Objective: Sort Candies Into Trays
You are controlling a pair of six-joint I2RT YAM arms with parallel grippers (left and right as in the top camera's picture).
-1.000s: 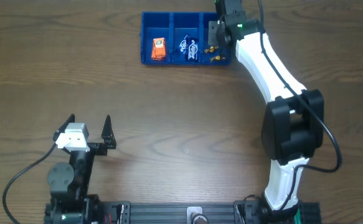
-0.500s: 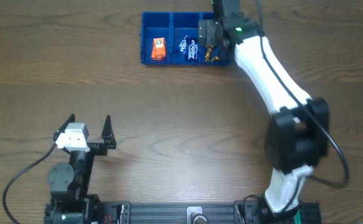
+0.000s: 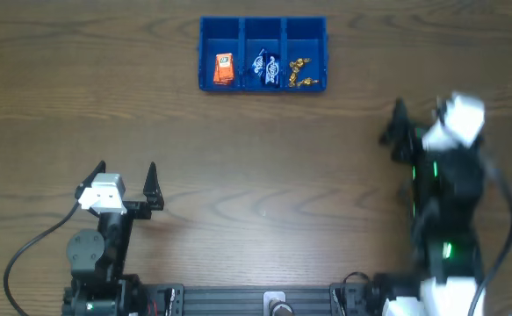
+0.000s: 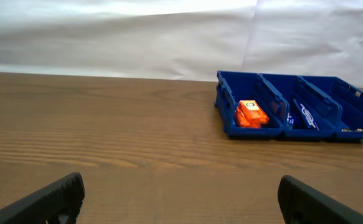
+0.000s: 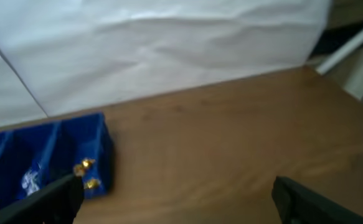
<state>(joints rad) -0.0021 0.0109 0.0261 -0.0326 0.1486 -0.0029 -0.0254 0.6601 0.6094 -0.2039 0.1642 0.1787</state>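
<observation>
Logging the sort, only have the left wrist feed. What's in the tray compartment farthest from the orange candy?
Observer: From the top view, small gold candies lie in that end compartment of the blue tray.
Operator: Right claw near the tray?
Observer: No. The right claw is apart from it, over the table on its own side, jaws open with nothing between them.
Operator: Middle compartment? I only catch a sliver.
Observer: Blue-and-white wrapped candies, one compartment over from the orange candy.
</observation>
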